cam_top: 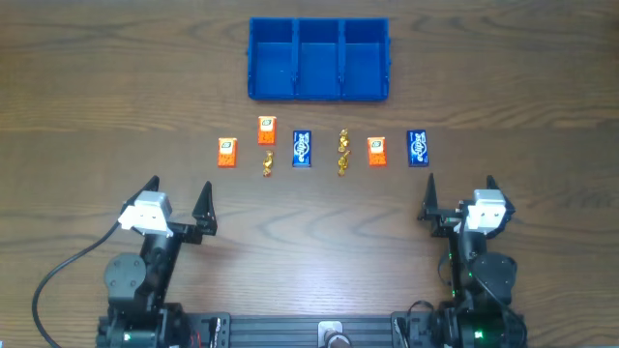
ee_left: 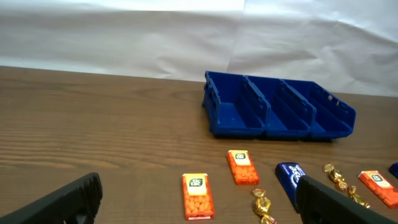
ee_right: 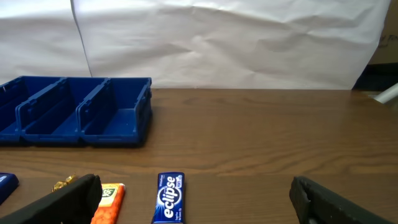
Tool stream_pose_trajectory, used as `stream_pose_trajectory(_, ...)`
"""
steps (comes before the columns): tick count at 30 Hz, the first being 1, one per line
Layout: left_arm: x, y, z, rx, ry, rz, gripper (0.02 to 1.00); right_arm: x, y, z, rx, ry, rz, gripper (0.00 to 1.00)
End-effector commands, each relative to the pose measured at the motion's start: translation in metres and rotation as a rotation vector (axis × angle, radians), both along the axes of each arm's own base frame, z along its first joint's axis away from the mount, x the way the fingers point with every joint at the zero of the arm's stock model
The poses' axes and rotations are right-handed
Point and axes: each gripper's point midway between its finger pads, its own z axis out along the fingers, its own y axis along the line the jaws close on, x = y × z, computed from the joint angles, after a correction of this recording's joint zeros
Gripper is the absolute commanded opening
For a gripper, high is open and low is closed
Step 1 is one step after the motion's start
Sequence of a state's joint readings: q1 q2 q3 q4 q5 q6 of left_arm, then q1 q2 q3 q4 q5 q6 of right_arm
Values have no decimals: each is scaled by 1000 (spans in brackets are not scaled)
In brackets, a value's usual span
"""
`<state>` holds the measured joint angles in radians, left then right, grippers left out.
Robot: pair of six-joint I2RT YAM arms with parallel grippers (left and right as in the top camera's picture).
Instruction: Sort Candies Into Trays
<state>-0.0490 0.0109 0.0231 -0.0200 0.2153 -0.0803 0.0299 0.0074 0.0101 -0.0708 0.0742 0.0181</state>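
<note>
Spread wide and holding nothing, the left gripper [cam_top: 181, 184] and the right gripper [cam_top: 460, 180] sit well above the wooden table [cam_top: 97, 97], well apart from each other. Just ahead of the left gripper, a little toward the right one, lies an orange mint box [cam_top: 226, 152]. A second orange mint box [cam_top: 266, 130] lies slightly farther out beside it, with a small gold-wrapped candy [cam_top: 268, 164] on its near side. Next along, roughly midway between the grippers, is a blue gum pack [cam_top: 303, 147]. Ahead of the right gripper, slightly inward, lies a second blue gum pack [cam_top: 418, 147], then a third orange mint box [cam_top: 376, 151]. Inward of that are what look like two gold-wrapped candies [cam_top: 343, 155], one behind the other, too small to count surely. Beyond the whole row stands the blue three-compartment tray [cam_top: 319, 95], centred between the grippers.
</note>
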Motion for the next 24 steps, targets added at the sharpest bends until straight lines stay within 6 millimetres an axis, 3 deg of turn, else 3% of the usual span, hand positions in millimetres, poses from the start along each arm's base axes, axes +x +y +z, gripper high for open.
stream_pose_trajectory(1,-2,-5,-16,6,46,-26,998,0,1,-1,11,1,4,1000)
stream_pose_trajectory(15,-1,-4,-14,8,38,-15,998,0,1,-1,11,1,3,1000)
stream_pose_trajectory(20,-2,-1,33,-41,109,16,1000,0,1,-1,11,2,4,1000)
stream_pose_trajectory(21,2,-1,57,-35,172,17,1000,0,1,-1,11,1,4,1000)
stream_pose_trajectory(24,20,-2,98,-23,299,21,1000,0,1,-1,11,2,4,1000)
